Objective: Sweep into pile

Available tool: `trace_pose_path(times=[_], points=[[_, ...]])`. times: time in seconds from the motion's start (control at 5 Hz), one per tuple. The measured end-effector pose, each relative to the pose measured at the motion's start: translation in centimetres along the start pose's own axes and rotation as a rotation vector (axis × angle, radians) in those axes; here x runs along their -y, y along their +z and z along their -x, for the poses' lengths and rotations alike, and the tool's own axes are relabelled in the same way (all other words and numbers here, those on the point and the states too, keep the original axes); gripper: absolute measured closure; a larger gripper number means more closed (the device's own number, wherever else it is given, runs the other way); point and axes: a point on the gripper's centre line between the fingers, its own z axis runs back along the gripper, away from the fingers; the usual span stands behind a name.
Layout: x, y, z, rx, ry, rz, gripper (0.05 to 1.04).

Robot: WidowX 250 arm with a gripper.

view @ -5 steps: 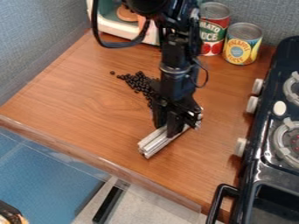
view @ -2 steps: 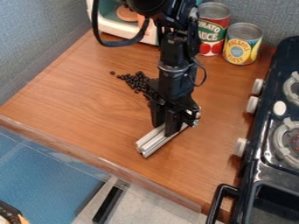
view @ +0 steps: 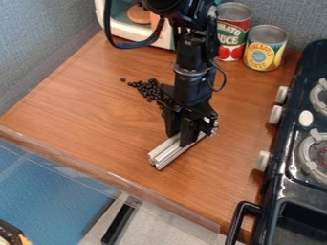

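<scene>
Silver bar (view: 167, 152) slightly farther left

I see soft, fairly even light across the table (view: 83, 115), glints along the metal bar (view: 167, 153) at the end effector (view: 180, 139), and shadow beside the stove (view: 290, 192).

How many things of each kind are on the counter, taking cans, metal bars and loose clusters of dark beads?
Cans: 2 (red one, yellow-and-blue one)
Metal bar: 1
Bead cluster: 1
Total: 4
</scene>
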Motion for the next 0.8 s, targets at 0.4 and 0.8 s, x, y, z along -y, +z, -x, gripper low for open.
trace_pose_path(times=[0.4, 0.8], points=[[-0.5, 0.0, -0.1, -0.016, 0.011, 0.005, 0.745], [-2.0, -0.1, -0.5, -0.01, 0.042, 0.001, 0.745]])
